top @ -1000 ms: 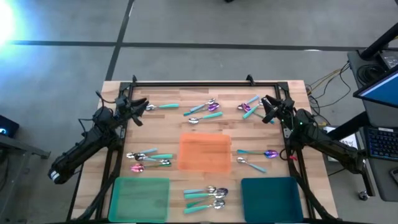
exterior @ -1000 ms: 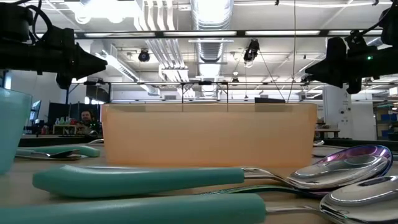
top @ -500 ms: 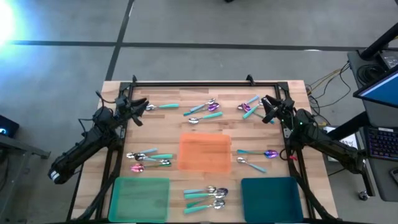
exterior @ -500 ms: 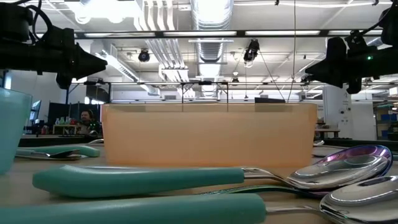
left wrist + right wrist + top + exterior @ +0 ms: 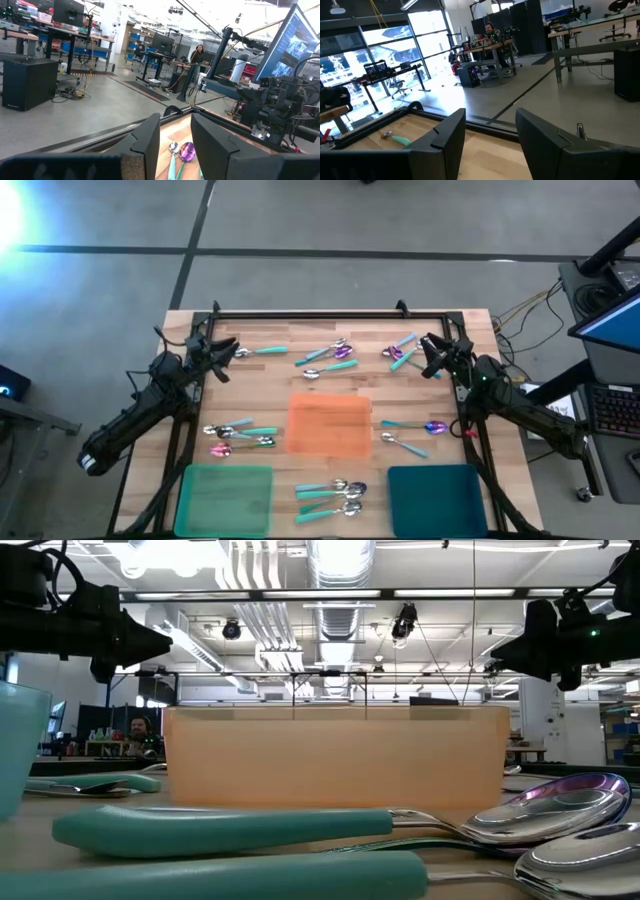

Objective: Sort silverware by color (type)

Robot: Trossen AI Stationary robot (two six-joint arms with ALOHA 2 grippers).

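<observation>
Small spoons with teal or light-blue handles lie flat on the wooden table in several clusters: far middle (image 5: 328, 356), far right (image 5: 402, 352), left (image 5: 240, 436), right (image 5: 415, 430) and near middle (image 5: 333, 497). One lone spoon (image 5: 258, 352) lies at the far left. My left gripper (image 5: 232, 348) hovers open above the far left corner, next to that spoon. My right gripper (image 5: 425, 352) hovers open at the far right cluster. In the left wrist view, two spoon bowls (image 5: 181, 150) show between the fingers, farther off. Neither gripper touches anything.
An orange tray (image 5: 329, 425) sits mid-table, a green tray (image 5: 224, 498) at the near left and a teal tray (image 5: 437, 498) at the near right. A black frame (image 5: 330, 312) runs along the far and side edges. People sit in the room behind.
</observation>
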